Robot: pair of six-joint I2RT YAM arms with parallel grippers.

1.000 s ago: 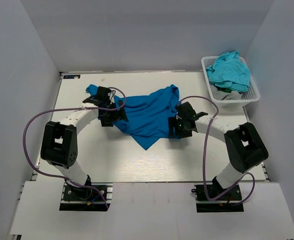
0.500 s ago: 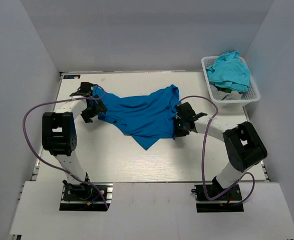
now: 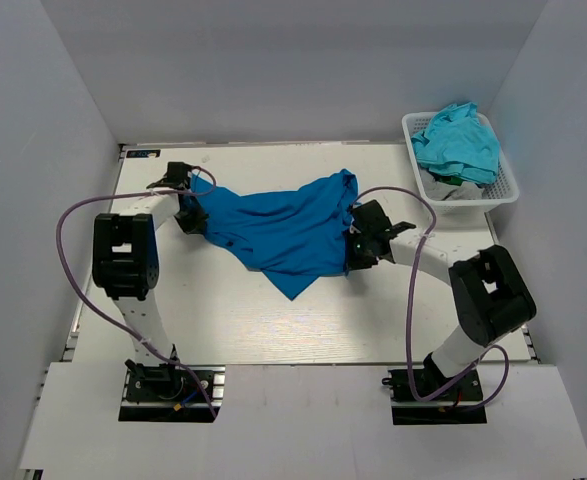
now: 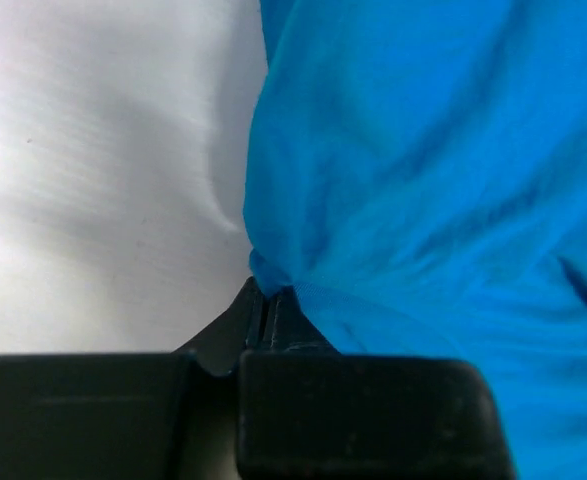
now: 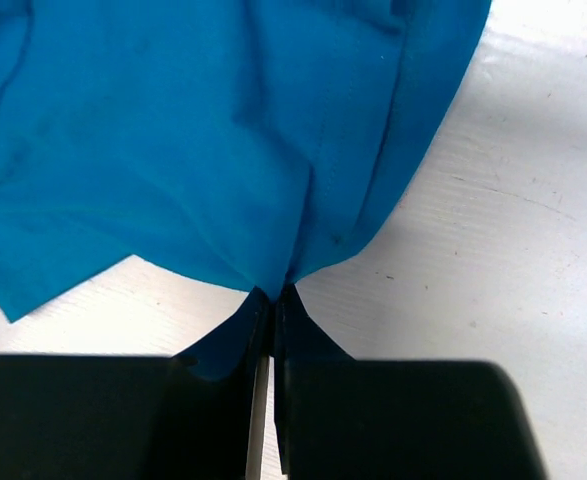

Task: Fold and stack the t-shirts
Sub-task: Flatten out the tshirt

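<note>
Royal blue t-shirt (image 3: 283, 225): soft, light, limp, likely to sag and bunch if lifted. Lying crumpled across centre of bench (image 3: 273, 330). Best pinched thin at hem or corner.

Left fingers (image 4: 248, 312), upper left of frame: pressed together on shirt's left edge, reached far forward, low over bench.

Right fingers (image 5: 285, 315), right of centre: clamped on puckered hem, forearm angled inward.

Teal t-shirts (image 3: 458, 140) heaped in basket (image 3: 508, 192), upper right.

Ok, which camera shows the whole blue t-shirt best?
The top external view: the blue t-shirt shows whole on the table. The wrist views show only the edges pinched by the left gripper and right gripper.
</note>
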